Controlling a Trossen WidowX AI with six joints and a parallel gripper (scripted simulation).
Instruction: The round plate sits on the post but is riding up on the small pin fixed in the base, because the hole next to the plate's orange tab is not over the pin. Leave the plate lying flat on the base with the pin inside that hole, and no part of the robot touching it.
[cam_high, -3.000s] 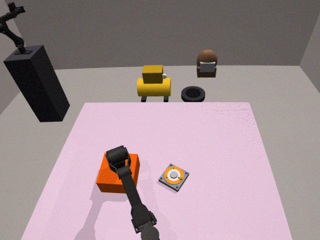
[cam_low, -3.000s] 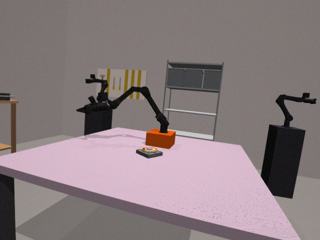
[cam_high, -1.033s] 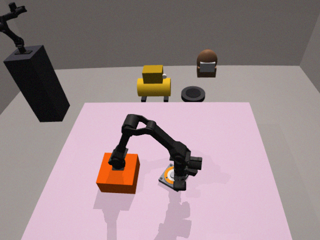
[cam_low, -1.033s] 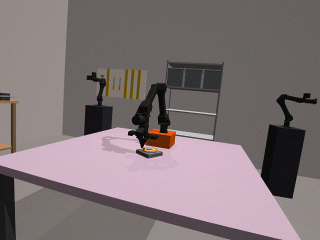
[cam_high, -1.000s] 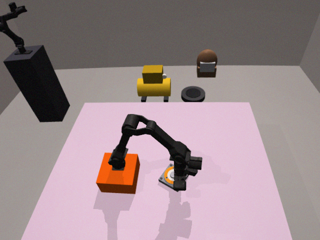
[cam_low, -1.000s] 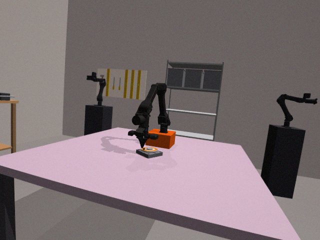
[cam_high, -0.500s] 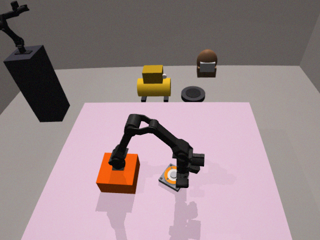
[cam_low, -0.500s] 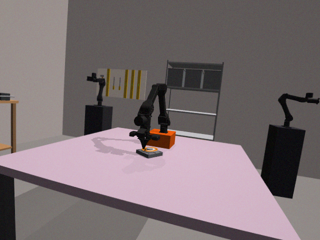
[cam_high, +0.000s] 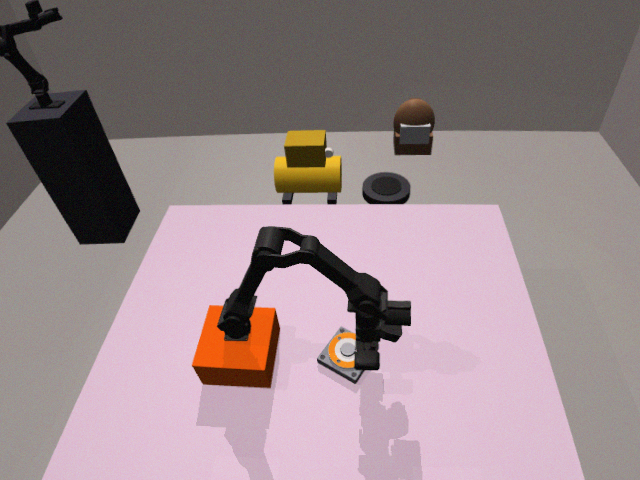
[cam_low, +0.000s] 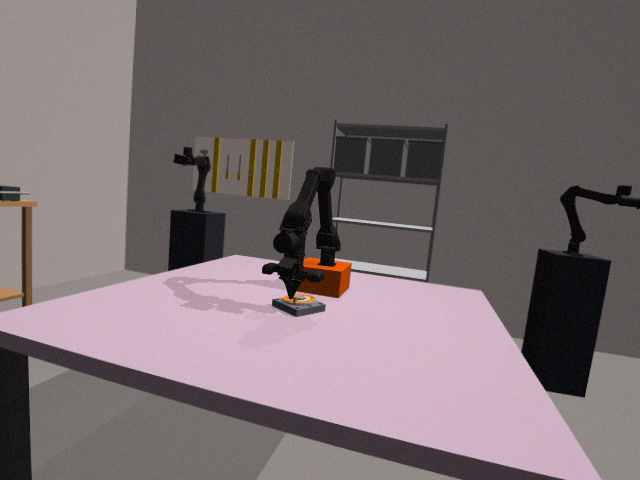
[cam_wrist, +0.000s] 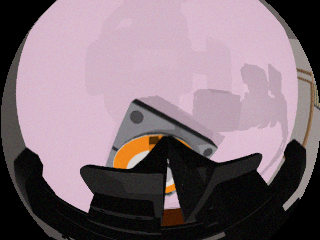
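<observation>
Just below the centre of the top view, the round plate (cam_high: 341, 350), orange with a white inner ring, lies on its grey square base (cam_high: 327, 361) on the pink desk (cam_high: 454, 310). The claw (cam_high: 368, 358) is closed on nothing and points down at the plate's right edge; whether it touches cannot be told. The arm's orange mounting block (cam_high: 235, 356) stands to the left, apart from the base.

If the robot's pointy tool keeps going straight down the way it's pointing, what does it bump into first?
Most likely the round orange plate on the grey base. The tool is shut, holds nothing and points straight down just above the plate, near its edge. Whether it already touches cannot be told.
</observation>
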